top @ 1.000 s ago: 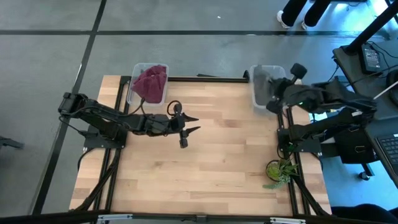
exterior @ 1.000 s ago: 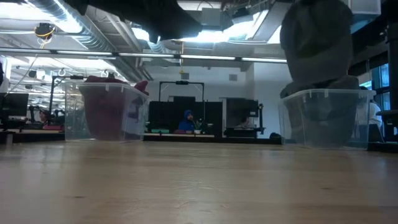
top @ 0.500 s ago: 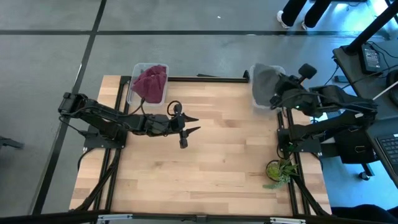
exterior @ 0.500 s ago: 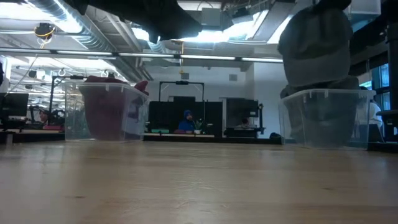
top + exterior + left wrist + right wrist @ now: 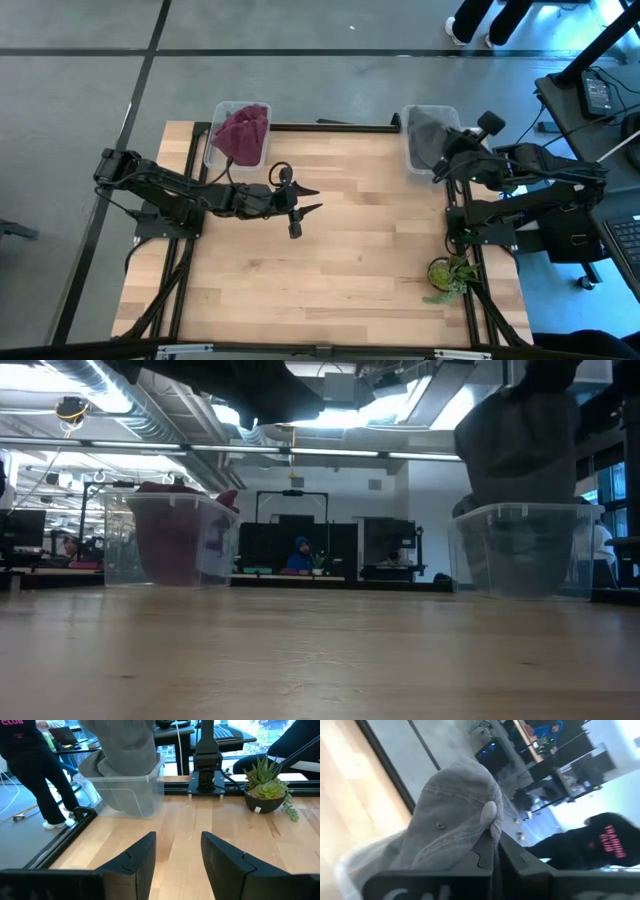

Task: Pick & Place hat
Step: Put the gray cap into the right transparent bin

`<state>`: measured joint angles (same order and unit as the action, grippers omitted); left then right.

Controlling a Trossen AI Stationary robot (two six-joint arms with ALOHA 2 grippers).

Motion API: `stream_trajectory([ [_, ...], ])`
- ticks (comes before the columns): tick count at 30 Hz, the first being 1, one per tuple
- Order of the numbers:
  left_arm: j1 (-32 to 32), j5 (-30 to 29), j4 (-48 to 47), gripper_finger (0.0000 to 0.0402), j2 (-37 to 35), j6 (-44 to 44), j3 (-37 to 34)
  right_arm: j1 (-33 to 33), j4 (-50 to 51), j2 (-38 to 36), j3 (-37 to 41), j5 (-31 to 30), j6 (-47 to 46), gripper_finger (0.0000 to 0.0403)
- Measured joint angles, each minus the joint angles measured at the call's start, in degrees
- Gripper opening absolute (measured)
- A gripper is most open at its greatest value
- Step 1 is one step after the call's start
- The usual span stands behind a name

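Observation:
A grey hat (image 5: 427, 133) hangs over the clear bin (image 5: 412, 160) at the table's far right corner, with my right gripper (image 5: 443, 155) shut on it. In the low view the grey hat (image 5: 519, 448) dips into the bin (image 5: 525, 555), and the left wrist view shows the same hat (image 5: 125, 745). A second clear bin (image 5: 215, 150) at the far left holds dark red hats (image 5: 241, 135). My left gripper (image 5: 306, 203) stands open above the table's middle, with nothing between its fingers (image 5: 141, 856). My right gripper pinches a bunched fold of the grey hat's cloth (image 5: 489, 816) between its two shut fingers (image 5: 485, 854). The fingers come from the table's right side, slanting down. The hat hangs slack below them, its lower part (image 5: 515, 510) inside the clear bin's rim.
A small potted plant (image 5: 447, 274) stands near the table's right edge. The wooden top (image 5: 330, 270) between the arms is bare. A person in dark clothes (image 5: 27, 765) stands beyond the table's right end, and legs (image 5: 480, 20) show on the floor beyond the far edge.
My right gripper has sunk toward the right bin and tipped further down, still shut on the grey hat. The hat has come down with it, so more of its lower part sits inside the bin.

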<state>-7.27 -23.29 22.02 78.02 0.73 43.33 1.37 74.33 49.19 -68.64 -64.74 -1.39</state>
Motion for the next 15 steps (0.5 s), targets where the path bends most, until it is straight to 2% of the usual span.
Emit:
stream_trajectory([
  [8, 0.0, -0.55, -0.03, 0.0149, 0.0, 0.01, 0.0, -0.02, -2.54, 0.05, -3.03, 1.5, -2.68, 0.0002],
  [15, 0.02, -1.22, -1.27, 0.0152, 0.0, 0.0, -0.02, -0.02, -2.91, -0.04, -5.31, 5.16, -6.24, 0.0002],
])
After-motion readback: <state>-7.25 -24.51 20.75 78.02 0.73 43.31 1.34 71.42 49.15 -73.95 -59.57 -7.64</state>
